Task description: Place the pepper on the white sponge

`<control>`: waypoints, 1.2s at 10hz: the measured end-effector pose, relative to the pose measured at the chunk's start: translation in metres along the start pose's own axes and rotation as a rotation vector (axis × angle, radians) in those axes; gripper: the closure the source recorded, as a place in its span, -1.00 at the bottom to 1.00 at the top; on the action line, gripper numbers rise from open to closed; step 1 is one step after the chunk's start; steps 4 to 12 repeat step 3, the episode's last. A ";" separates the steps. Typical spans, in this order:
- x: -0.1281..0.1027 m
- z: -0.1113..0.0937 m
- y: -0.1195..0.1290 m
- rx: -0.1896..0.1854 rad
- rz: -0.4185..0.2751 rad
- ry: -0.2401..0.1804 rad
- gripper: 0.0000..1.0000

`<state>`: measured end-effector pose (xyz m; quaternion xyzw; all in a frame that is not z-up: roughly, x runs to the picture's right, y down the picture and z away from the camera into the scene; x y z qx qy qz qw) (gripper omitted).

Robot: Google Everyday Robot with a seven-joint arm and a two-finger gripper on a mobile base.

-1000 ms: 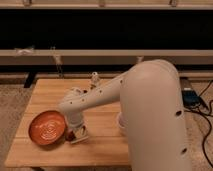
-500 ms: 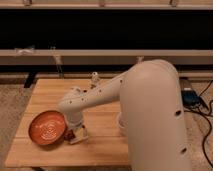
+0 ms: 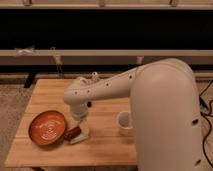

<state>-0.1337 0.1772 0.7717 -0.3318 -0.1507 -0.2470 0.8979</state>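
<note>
The dark-red pepper (image 3: 72,133) lies on the left part of the off-white sponge (image 3: 82,135), on the wooden table (image 3: 105,145) just right of the orange plate. My gripper (image 3: 79,120) hangs from the big white arm directly above the pepper and sponge, close over them. The arm's wrist hides the fingers.
An orange plate (image 3: 47,127) sits at the table's front left, touching close to the pepper. A white cup (image 3: 124,122) stands to the right of the sponge. A small white bottle (image 3: 94,76) stands at the back behind the arm. The arm's large white body fills the right side.
</note>
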 end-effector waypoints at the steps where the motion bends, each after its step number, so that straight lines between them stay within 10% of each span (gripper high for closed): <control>1: 0.012 -0.009 -0.006 0.015 0.015 0.004 -0.60; 12: 0.021 -0.016 -0.009 0.029 0.026 0.008 -0.60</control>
